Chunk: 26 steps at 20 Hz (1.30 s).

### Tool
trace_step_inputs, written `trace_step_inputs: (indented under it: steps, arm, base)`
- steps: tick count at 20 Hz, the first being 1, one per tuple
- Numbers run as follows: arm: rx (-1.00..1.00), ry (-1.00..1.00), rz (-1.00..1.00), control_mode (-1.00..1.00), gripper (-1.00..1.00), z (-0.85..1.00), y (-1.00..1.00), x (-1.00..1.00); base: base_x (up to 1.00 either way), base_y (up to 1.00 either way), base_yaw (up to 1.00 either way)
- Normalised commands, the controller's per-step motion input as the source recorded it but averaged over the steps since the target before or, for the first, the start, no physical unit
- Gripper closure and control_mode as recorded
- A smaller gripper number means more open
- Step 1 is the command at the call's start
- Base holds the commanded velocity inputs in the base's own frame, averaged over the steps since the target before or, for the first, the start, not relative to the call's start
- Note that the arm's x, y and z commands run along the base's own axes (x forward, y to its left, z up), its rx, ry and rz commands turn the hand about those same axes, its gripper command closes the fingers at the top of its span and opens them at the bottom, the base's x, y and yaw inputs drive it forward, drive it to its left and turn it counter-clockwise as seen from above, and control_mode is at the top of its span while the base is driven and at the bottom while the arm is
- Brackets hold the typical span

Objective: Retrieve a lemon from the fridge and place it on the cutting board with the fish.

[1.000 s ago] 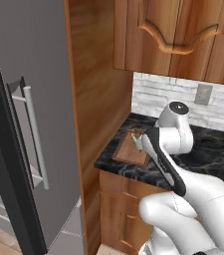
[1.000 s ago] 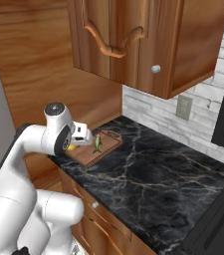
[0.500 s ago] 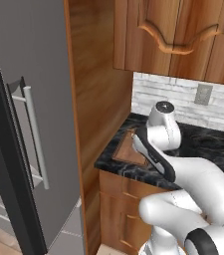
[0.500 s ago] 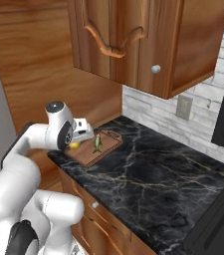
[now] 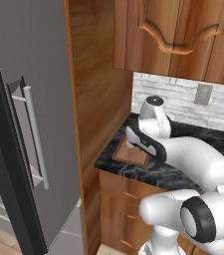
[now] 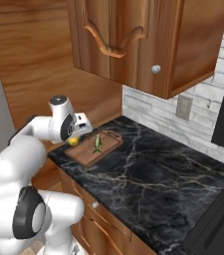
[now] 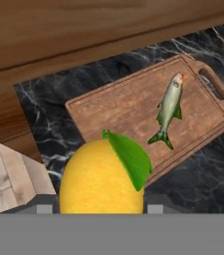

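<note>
1. Progress: the lemon is out of the fridge and carried in the claw. It hangs over the near corner of the cutting board, at the edge of the black marbled table. Retrieval looks done, and so does the carry.
2. Left to do, as I judge it: lower a little, get the fruit fully over the wood, let go, then pull back. The lemon is not yet resting on the board.
3. Claw state: clenched on the lemon, one dark tip showing at each side of the fruit in the hand view. A green leaf sits on the lemon's upper right.
4. Fish: lies on the board toward the handle end, apart from the lemon. The board's near half is bare wood, room enough for a drop.
5. Count: one lemon, one fish, one cutting board, one fridge with one bar handle in sight.
6. Also counted: one wall outlet on the tiled backsplash and one round cabinet knob above.
</note>
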Motion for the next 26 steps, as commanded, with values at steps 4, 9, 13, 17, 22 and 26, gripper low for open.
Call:
trace_step_inputs:
  steps: [4, 9, 13, 17, 22, 26]
  arm:
    - [-0.04, 0.0, 0.1, -1.0, 1.0, -0.43, 0.0, 0.3]
    - [-0.07, 0.0, 0.08, -1.0, 1.0, -0.46, 0.0, 0.3]
    - [-0.06, 0.0, 0.08, -1.0, 1.0, -0.36, 0.0, 0.38]
    - [-0.01, 0.0, 0.09, -1.0, 1.0, -0.28, 0.0, 0.31]
    - [0.0, 0.0, 0.1, -1.0, 1.0, -0.25, 0.0, 0.28]
    - [0.0, 0.0, 0.09, -1.0, 1.0, -0.27, 0.0, 0.26]
  base:
    - [0.0, 0.0, 0.0]
    - [0.0, 0.0, 0.0]
    - [0.0, 0.0, 0.0]
    - [0.0, 0.0, 0.0]
    - [0.0, 0.0, 0.0]
    - [0.0, 0.0, 0.0]
